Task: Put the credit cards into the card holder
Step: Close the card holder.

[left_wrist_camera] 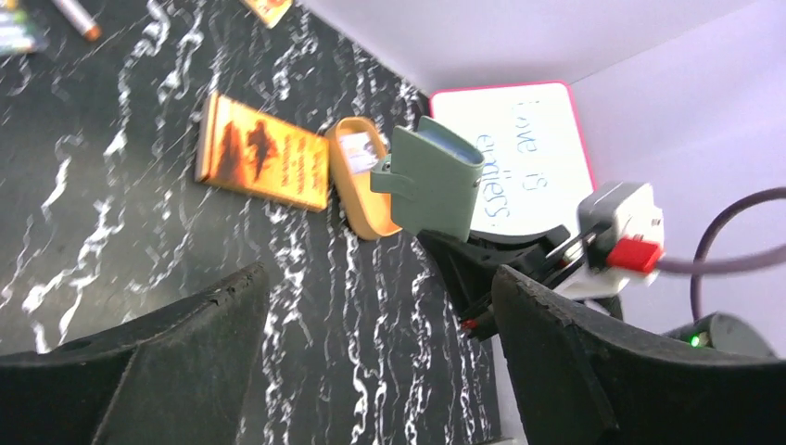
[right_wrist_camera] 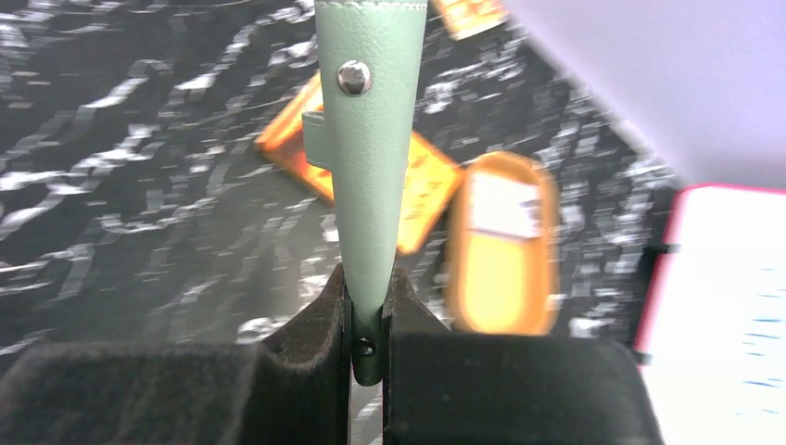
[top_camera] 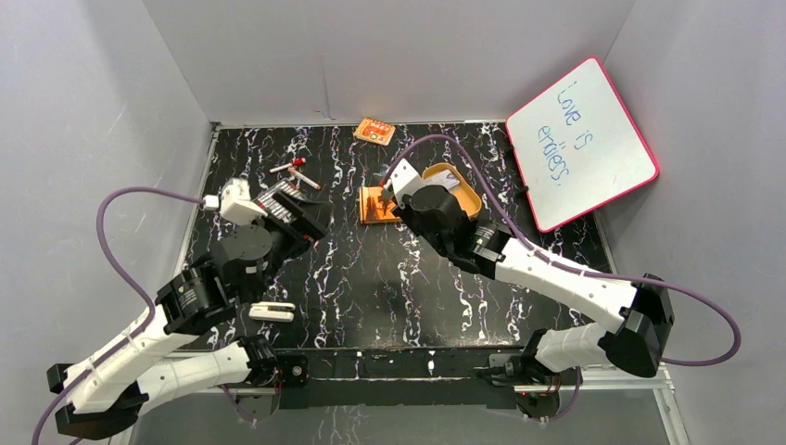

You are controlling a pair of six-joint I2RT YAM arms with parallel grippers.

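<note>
An orange book point(top_camera: 375, 206) lies just left of the right pincer point(right_wrist_camera: 369, 311), a tan oval tin point(top_camera: 461, 190) just right, a whiteboard point(top_camera: 582, 144) farther right.

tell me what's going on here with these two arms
The right gripper is clamped on one edge of the grey-green card holder, holding it up off the table near the orange book and the tan tin. The left gripper is open and empty, pointed toward the card holder. No card is in either gripper.
</note>
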